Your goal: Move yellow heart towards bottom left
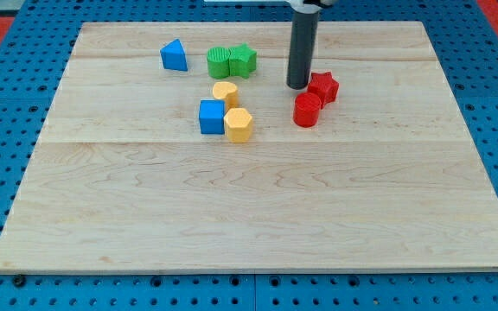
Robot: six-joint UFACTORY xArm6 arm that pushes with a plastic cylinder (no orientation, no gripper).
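No brand, label or writing can be read on anything here; my tip point(298, 85) has no jaws to open or close and holds nothing — it is the plain lower end of a dark upright rod, standing on the wooden board point(258, 216) in the upper middle, just at the view's left of the red star point(323, 86) and just above the red cylinder point(307, 111); whether it touches the star I cannot tell; the yellow heart point(225, 92) lies to the view's left of my tip, near but apart from it, at almost the same height in the view; it is a small pale-yellow block with a rounded, lobed top, sitting flat, just above the blue cube point(212, 117) and the yellow hexagon point(239, 124), which press against each other; above the heart — toward the view's top — the green cylinder point(220, 62) and green star point(242, 60) sit side by side, touching; the blue triangle point(174, 55) stands apart at their left; the board rests on a blue perforated surface point(7, 104)
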